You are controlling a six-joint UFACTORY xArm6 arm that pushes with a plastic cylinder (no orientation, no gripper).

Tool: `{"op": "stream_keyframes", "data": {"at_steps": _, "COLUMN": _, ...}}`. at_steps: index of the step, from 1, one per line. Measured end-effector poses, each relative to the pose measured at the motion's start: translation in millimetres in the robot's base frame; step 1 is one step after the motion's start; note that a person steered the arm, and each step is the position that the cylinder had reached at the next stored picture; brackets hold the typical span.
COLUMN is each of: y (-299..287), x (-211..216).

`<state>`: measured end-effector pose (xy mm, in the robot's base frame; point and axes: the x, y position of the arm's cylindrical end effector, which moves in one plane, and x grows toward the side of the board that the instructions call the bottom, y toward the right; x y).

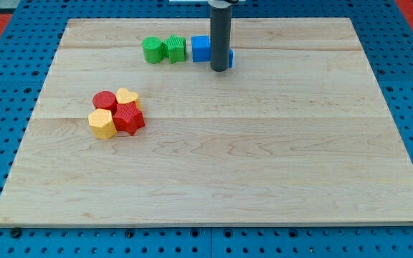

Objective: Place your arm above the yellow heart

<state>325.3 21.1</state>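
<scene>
The tip (220, 69) rests at the counter's (264, 179) 12 o'clock edge, touching the blue blocks (201, 48). The yellow heart (127, 97) lies well apart at 8 o'clock from it. No gripper is fitted, so no grasp state applies.

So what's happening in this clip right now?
A single arm with a rod is working over a wooden board. My tip sits at the view's top, right against the blue blocks, with two green blocks just to their left. The yellow heart lies far off at the view's left, clustered with a red cylinder, a red block and a yellow block. The tip is nowhere near it.
</scene>
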Motion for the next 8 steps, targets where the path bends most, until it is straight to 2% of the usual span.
{"op": "stream_keyframes", "data": {"at_steps": 2, "y": 2.7, "x": -17.7}}
{"op": "stream_keyframes", "data": {"at_steps": 3, "y": 9.7, "x": 1.3}}
{"op": "stream_keyframes", "data": {"at_steps": 4, "y": 47.1, "x": 15.8}}
{"op": "stream_keyframes", "data": {"at_steps": 6, "y": 63.9, "x": 18.3}}
{"op": "stream_keyframes", "data": {"at_steps": 7, "y": 65.3, "x": 57.2}}
{"op": "stream_keyframes", "data": {"at_steps": 8, "y": 33.9, "x": 75.3}}
